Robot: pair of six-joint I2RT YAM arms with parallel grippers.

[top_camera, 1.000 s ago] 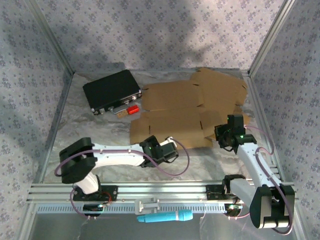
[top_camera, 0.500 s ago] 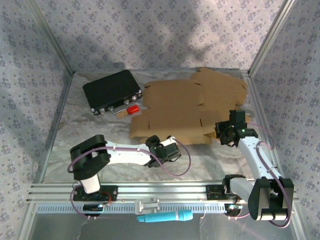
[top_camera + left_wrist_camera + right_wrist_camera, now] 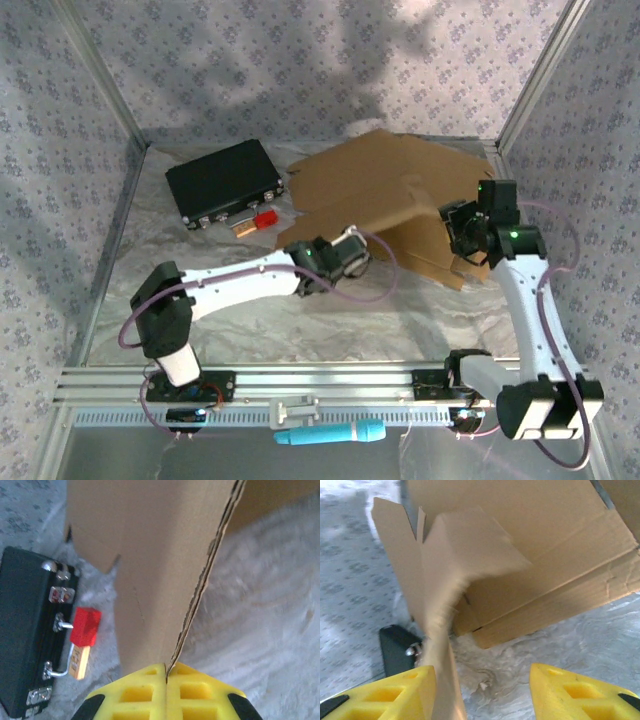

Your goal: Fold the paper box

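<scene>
The paper box (image 3: 385, 195) is a brown die-cut cardboard sheet, raised off the table like a tent at the back centre. My left gripper (image 3: 345, 252) is at its near left edge. In the left wrist view the yellow fingers (image 3: 135, 695) are pressed together on the sheet's (image 3: 150, 555) thin edge. My right gripper (image 3: 470, 232) is at the sheet's right side. In the right wrist view it (image 3: 482, 690) stands open, and a blurred cardboard flap (image 3: 437, 630) hangs against its left finger (image 3: 405, 690). The rest of the sheet (image 3: 535, 540) rises behind it.
A black case (image 3: 222, 182) lies at the back left, with a small red block (image 3: 265, 220) beside it. A teal tool (image 3: 330, 434) rests on the front rail. Metal frame posts and patterned walls close in the left, right and back sides.
The left gripper closed on the sheet's near edge after the right one lifted it, so the flat sheet now stands up. The right gripper opened and moved back and to the right.
</scene>
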